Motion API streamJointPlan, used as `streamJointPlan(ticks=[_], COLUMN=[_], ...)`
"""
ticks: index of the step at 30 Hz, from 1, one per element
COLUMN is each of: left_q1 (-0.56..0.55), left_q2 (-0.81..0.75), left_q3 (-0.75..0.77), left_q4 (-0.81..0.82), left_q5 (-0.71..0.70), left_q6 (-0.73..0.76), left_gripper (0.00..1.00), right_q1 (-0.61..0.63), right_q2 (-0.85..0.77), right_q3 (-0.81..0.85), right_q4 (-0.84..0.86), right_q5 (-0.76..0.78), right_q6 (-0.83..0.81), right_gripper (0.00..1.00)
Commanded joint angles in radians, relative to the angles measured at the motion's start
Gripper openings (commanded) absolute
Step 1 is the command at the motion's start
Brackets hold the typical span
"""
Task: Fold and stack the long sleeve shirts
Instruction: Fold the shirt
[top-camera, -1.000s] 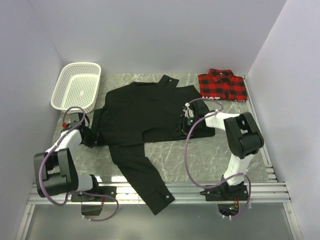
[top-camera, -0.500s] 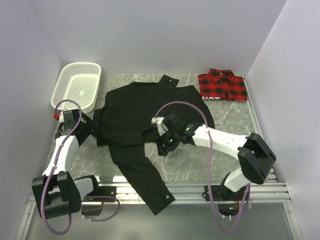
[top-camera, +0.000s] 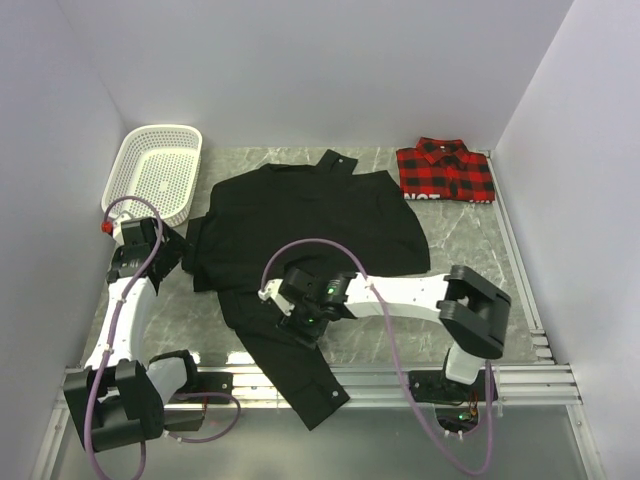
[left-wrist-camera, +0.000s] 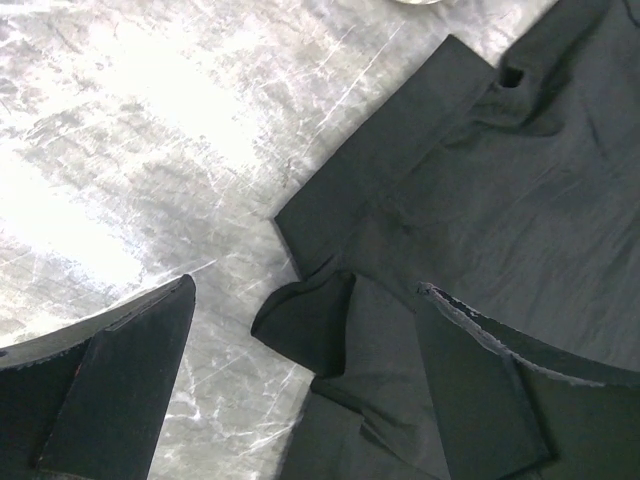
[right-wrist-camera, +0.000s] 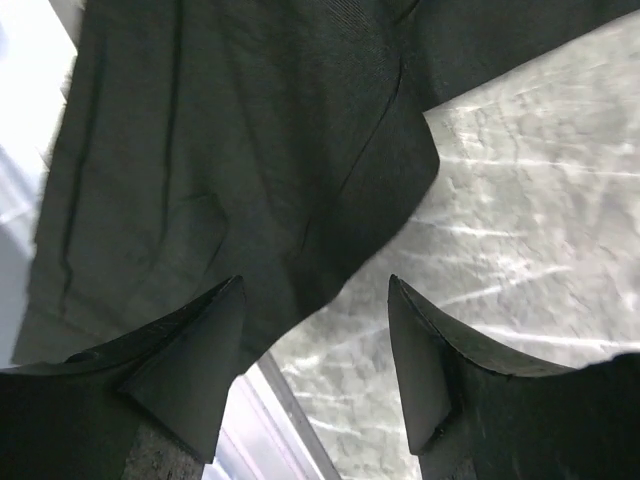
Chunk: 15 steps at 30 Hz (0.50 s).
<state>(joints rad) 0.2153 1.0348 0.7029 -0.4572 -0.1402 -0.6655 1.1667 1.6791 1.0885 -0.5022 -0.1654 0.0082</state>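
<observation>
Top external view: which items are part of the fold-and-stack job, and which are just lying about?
Part of the job:
- black long sleeve shirt, spread out mid-table
- red-and-black plaid shirt, folded at the far right

Just lying about:
- white mesh basket, far left corner

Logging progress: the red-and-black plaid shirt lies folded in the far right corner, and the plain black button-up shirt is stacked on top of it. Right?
No. The red-and-black plaid shirt does lie folded in the far right corner, but the plain black button-up shirt is not on it: it lies spread out mid-table, as the top external view shows.
</observation>
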Motion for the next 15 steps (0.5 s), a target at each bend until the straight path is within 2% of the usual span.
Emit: streamJointPlan(ticks=[1,4,6,7,8,11,13,15], left_q1=[0.001,0.001,0.001,0.001,-0.001,0.001,0.001,0.001], left_q2=[-0.025,-0.018,-0.013,-0.012,-0.012,-0.009,-0.009,-0.007], left_q3=[0.012,0.015,0.014,0.015,0.017,0.017,0.018,0.017], left_q4=[0.035,0.038,0.04,0.041,0.041,0.037,0.038,0.038], left_q5=[0.007,0.022,0.033,0.036,0.033,0.031,0.033,0.039], left_q6=[0.015,0.014,0.014,0.014,0.012,0.007,0.004,0.004], left_gripper=[0.97,0.96,0.96,0.96,0.97,0.96,0.96,0.96], right_q1=[0.007,0.008,0.007,0.008,0.007,0.002,-0.013,-0.053], right_q2=[0.047,0.096,0.12,0.125,0.123,0.117,0.113,0.11], right_q3=[0.062,0.089,0.105,0.108,0.114,0.148,0.192,0.221], right_q4=[-0.012,-0.027,-0.038,-0.042,-0.041,-0.058,-0.084,-0.084], right_q5=[0.015,0.026,0.02,0.014,0.012,0.004,0.001,-0.006], right_q6=[-0.014,-0.016,-0.02,-0.028,-0.031,-0.043,-0.048,-0.045], right_gripper=[0.66,0.63,0.57,0.51,0.34,0.05,0.0,0.0])
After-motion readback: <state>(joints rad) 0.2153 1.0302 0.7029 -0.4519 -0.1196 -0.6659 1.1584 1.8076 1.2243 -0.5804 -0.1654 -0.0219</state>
